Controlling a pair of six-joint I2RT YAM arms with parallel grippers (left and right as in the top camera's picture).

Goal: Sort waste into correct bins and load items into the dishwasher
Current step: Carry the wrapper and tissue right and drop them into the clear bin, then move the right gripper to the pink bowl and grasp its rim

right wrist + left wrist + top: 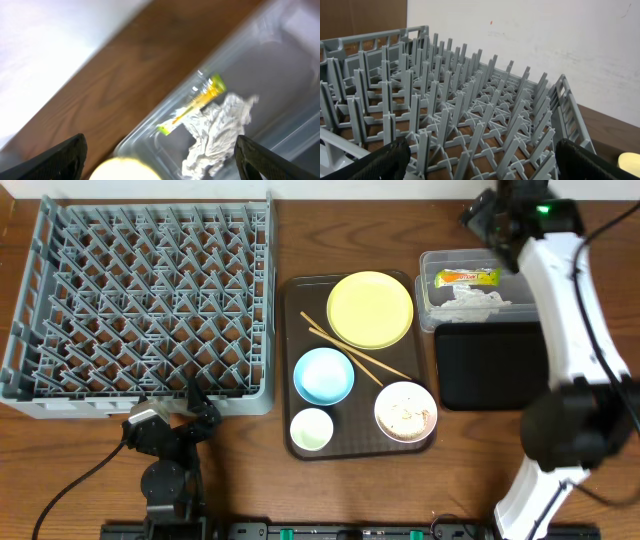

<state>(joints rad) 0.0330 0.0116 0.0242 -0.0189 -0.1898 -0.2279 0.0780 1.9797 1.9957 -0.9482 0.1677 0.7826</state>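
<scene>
Left jaws wide; right jaws wide too, empty, over the clear tub [427, 290]. The white bowl [379, 410] sits front-left of them.

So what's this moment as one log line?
right end effector open near tub | wrapper, tissue in tub | left end effector open at rack | plate, blue bowl, white bowl, cup, chopsticks on brown tray

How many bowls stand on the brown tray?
2. The light blue bowl sits on the brown tray's left side; the white bowl is at its corner nearest the black tray. None hidden.
</scene>
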